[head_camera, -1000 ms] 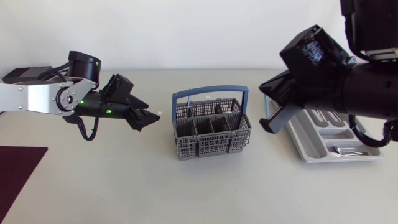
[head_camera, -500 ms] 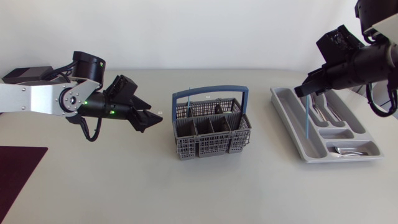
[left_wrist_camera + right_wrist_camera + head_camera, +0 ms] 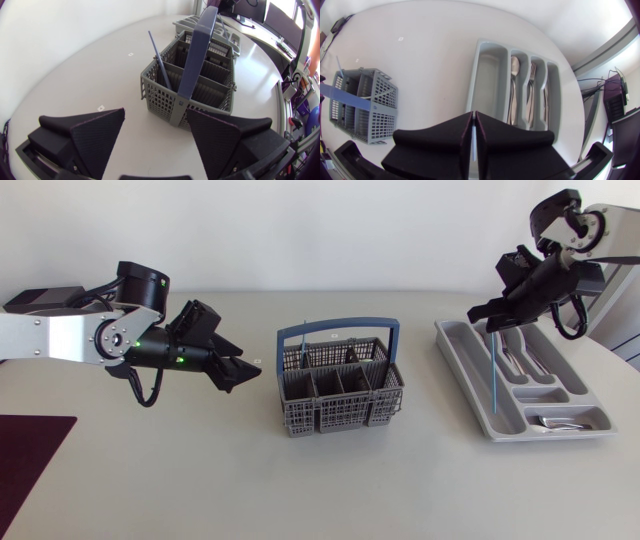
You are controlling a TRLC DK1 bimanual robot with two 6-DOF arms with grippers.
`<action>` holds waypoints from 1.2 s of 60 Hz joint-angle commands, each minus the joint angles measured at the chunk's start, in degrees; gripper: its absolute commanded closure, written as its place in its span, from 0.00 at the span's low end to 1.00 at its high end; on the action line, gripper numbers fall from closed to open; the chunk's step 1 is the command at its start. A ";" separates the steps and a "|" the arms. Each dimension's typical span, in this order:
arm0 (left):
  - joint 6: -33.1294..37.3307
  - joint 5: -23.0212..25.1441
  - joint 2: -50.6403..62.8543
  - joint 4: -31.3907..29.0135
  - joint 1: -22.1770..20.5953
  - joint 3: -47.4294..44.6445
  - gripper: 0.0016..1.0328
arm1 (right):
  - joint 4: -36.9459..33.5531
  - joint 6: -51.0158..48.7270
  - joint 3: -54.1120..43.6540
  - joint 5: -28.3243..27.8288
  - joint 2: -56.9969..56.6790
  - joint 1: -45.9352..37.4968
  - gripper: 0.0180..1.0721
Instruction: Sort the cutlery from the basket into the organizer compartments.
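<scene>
— One blue stick (image 3: 304,345) stands in your basket (image 3: 340,412)?
— Yes. Your right gripper (image 3: 489,316) clamps a second blue stick (image 3: 495,375) above the organizer (image 3: 466,370), which holds spoons (image 3: 514,63) and forks (image 3: 532,71). Your left gripper (image 3: 243,375) gapes beside the basket.

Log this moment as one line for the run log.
left gripper: open, beside basket | right gripper: shut on blue stick, hanging over organizer | basket: second blue stick inside

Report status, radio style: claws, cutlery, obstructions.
Left claw open, short of basket. Right claw shut on blue stick, over organizer. Second blue stick in basket. Nothing blocking.
</scene>
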 commanded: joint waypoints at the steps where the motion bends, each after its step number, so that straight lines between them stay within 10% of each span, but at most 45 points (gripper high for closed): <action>1: 0.16 -0.25 0.82 -0.31 0.04 1.22 0.17 | -1.80 2.71 3.54 -0.34 4.38 -1.09 0.94; 33: 0.16 -0.43 0.12 -0.66 -0.13 0.78 0.17 | -1.09 5.08 11.53 -2.71 19.15 -5.31 0.92; 57: 0.16 -0.78 -0.15 -0.84 0.13 0.87 0.17 | 6.99 6.05 7.67 0.01 18.88 -4.69 0.57; 72: -0.80 -0.87 2.93 -0.22 0.48 3.95 0.17 | 13.67 2.62 -8.50 0.36 0.87 2.87 0.52</action>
